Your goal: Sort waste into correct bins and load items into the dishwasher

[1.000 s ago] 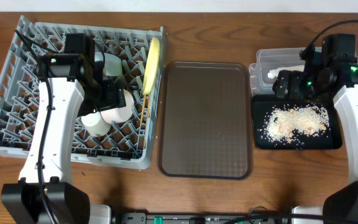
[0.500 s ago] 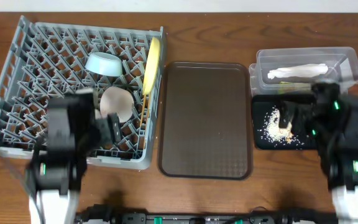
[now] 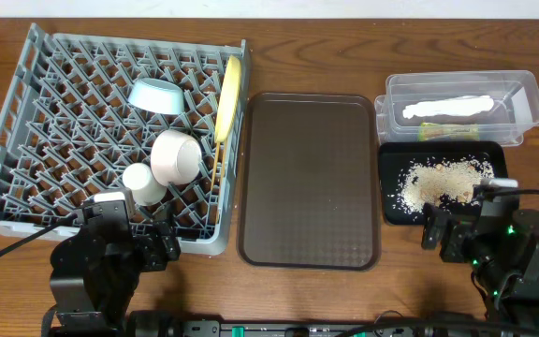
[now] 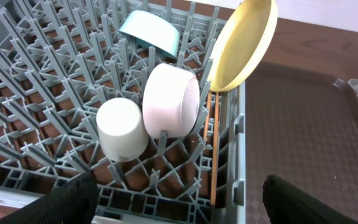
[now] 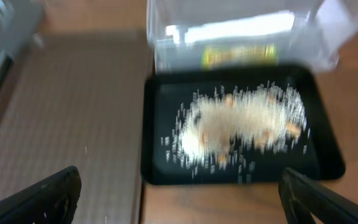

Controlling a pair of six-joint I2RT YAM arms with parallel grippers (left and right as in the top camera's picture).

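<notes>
Sorting is looking finished; left pincer [image 4: 179,202] and right pincer [image 5: 179,196] are hanging open, empty; only parking the arms is remaining.

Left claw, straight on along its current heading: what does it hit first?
Probably the dishes or prongs in the grey dish rack, straight ahead of the left claw; the small white cup and white bowl sit there. Clearance over the rim is unclear.
</notes>
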